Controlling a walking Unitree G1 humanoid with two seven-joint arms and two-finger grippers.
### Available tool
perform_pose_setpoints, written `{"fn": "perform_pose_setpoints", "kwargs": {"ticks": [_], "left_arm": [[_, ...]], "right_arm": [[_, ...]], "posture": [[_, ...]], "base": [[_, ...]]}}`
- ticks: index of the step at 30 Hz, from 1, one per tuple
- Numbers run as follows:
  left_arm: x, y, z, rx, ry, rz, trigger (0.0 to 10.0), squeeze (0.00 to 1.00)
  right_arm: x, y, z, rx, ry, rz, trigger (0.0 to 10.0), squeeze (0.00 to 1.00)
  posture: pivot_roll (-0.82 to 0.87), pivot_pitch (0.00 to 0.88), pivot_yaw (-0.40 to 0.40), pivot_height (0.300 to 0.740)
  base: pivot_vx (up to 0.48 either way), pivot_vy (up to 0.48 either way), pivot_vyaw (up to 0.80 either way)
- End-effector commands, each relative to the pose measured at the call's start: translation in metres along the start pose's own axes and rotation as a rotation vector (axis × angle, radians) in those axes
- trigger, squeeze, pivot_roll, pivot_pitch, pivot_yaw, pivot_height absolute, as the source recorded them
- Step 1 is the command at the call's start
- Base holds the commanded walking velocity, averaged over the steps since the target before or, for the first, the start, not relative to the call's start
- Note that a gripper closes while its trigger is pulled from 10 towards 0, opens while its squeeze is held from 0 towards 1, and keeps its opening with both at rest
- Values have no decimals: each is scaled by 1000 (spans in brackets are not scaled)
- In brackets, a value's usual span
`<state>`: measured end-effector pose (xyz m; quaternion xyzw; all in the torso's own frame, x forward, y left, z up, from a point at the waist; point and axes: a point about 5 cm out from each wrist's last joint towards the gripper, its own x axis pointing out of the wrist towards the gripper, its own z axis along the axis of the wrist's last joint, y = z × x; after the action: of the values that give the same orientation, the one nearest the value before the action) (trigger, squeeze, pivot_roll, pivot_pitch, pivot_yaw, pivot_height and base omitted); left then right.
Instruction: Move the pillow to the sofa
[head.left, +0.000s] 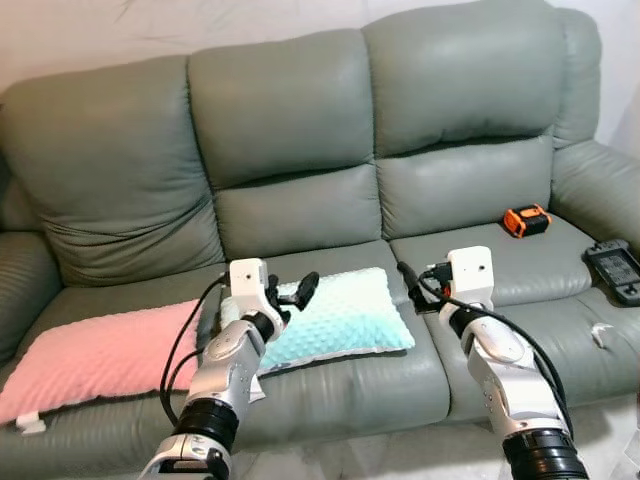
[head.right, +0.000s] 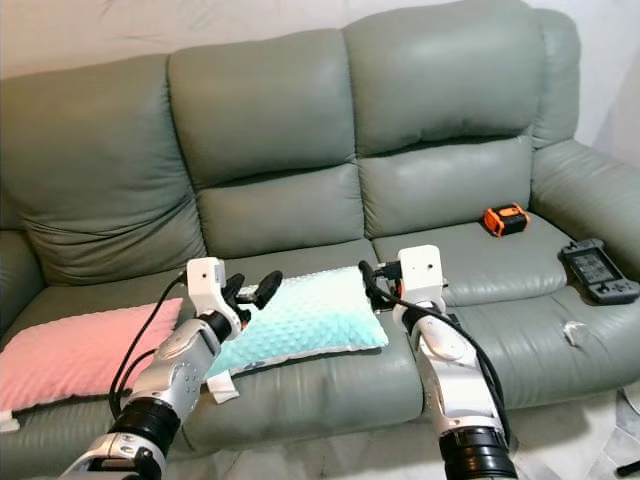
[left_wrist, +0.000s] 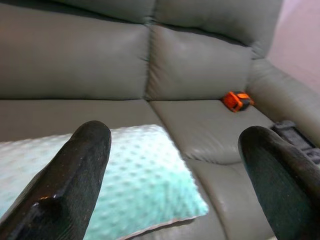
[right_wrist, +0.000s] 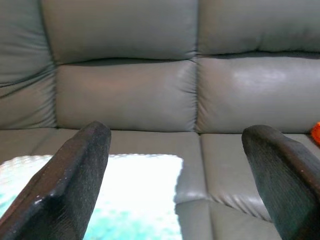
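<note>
A mint-green dotted pillow (head.left: 340, 318) lies flat on the middle seat of the grey-green leather sofa (head.left: 300, 130). My left gripper (head.left: 290, 293) hovers open just above the pillow's left end, with nothing between its fingers (left_wrist: 75, 175). At the pillow's right edge my right gripper (head.left: 412, 285) also stands open and holds nothing; its fingers (right_wrist: 70, 180) point at the sofa back. From both wrist cameras the pillow (left_wrist: 140, 180) (right_wrist: 100, 195) shows below the fingers.
A pink pillow (head.left: 95, 355) lies on the left seat. On the right seat rest an orange and black device (head.left: 526, 220), a black handheld game console (head.left: 614, 268) and a small white scrap (head.left: 601, 335). A white tag (head.right: 221, 387) sticks out under the green pillow.
</note>
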<state>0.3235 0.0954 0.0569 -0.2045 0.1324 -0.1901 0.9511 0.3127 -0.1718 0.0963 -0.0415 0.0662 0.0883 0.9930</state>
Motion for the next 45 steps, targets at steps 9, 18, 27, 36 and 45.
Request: {"fn": "perform_pose_setpoints", "kwargs": {"ticks": [9,18,27,36,45], "left_arm": [[1,1,3,21,4,-8,10000,0],[1,2,1,11,20,1,10000,0],[-1,3,-1,4,30,-7,10000,0],[-7,10,-10,37,71,3,10000,0],[-22,31,-28,128,199,47,10000,0]], "right_arm": [[4,6,3,-7,7,21,10000,0],[5,5,2,-10,11,18,10000,0],[5,7,1,-12,15,23,10000,0],[7,3,-5,-17,36,3,10000,0],[6,-17,-17,-23,117,-45,10000,0]], "posture": [[-308,0,115,740],[-303,0,117,740],[-294,0,113,740],[-277,18,116,740],[-256,178,141,740]], "base": [[331,0,0],[165,0,0],[0,0,0],[0,0,0],[0,0,0]]}}
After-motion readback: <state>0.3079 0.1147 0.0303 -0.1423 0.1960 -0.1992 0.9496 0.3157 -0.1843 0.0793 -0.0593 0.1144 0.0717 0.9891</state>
